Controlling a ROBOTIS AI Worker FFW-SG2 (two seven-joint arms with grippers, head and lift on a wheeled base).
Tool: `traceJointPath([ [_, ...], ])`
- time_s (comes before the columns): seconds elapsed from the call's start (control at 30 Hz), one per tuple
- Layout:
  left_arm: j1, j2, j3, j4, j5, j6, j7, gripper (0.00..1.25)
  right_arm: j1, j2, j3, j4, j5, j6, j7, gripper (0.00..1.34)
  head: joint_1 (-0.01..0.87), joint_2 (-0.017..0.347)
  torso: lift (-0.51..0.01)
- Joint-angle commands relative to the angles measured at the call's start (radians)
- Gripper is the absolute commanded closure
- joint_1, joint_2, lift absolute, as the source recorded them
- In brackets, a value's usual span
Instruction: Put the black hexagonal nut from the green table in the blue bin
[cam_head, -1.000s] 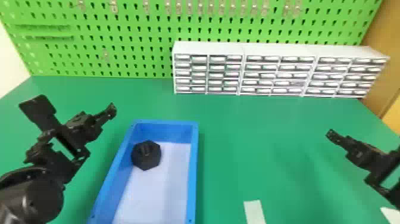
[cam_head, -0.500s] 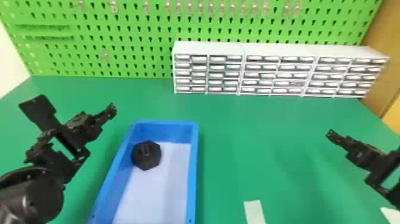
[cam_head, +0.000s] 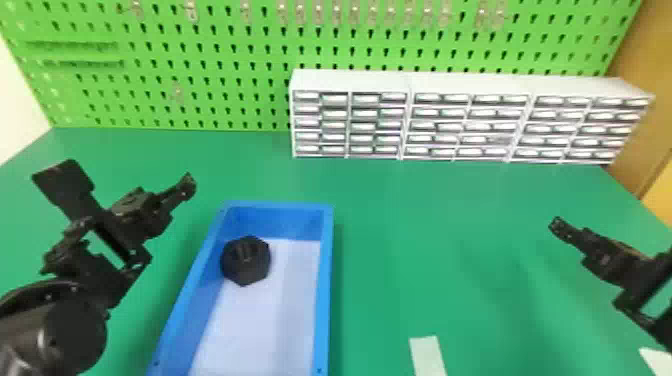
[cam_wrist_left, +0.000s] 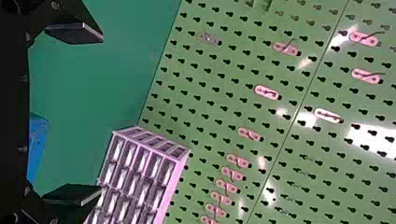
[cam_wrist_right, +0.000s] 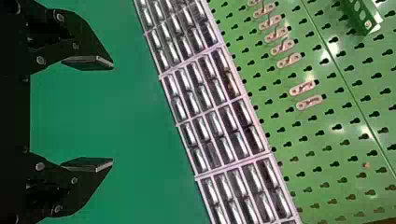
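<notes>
Both grippers and the nut lie as in the earlier frame. The black hexagonal nut (cam_head: 245, 261), thick and dark all over, rests inside the blue bin (cam_head: 325, 280), near its far left corner. The left gripper (cam_head: 139, 204) and right gripper (cam_head: 606, 258) have fingers spread apart.

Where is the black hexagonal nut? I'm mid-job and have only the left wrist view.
Observer: Inside the blue bin. The head view shows the nut toward the bin's far end, near its left wall.
Operator: Good. How do the jaws on the other arm stand?
Observer: The right gripper has its jaws well apart, with nothing held between them, as the right wrist view shows.
Operator: And which side of the bin am I on?
Observer: Its left side. In the head view, the left gripper is beyond the left wall, not over the nut.
</notes>
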Motion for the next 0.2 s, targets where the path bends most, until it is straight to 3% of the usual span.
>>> traceJointPath([
  [0.0,0.000,0.000,-0.001,0.000,0.000,0.000,0.000,0.14,0.000,0.001,0.000,0.002,0.000,-0.002,0.000,0.52,0.666,0.032,-0.100],
  [0.17,0.000,0.000,-0.001,0.001,0.000,0.000,0.000,0.14,0.000,0.002,-0.002,0.002,0.000,-0.005,0.000,0.52,0.666,0.032,-0.100],
])
